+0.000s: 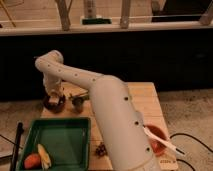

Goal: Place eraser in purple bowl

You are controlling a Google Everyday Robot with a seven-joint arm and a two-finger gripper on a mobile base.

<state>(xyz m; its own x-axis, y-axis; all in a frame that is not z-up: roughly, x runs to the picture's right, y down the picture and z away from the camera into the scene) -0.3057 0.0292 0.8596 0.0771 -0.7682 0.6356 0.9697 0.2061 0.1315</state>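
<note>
The purple bowl (54, 104), small, round and almost black, sits at the back left of the wooden table (142, 102). My gripper (53, 95) hangs at the end of the white arm, right over the bowl and at its rim. A small pale finger shows at the gripper's tip just above the bowl's inside. The eraser is not held; I cannot tell whether it is resting in the bowl.
A small metal cup (78, 103) stands just right of the bowl. A green tray (65, 140) at the front left holds a yellow corn cob (44, 156) and an orange fruit (31, 160). An orange-red bowl (156, 142) with a white spoon (165, 142) is at the front right.
</note>
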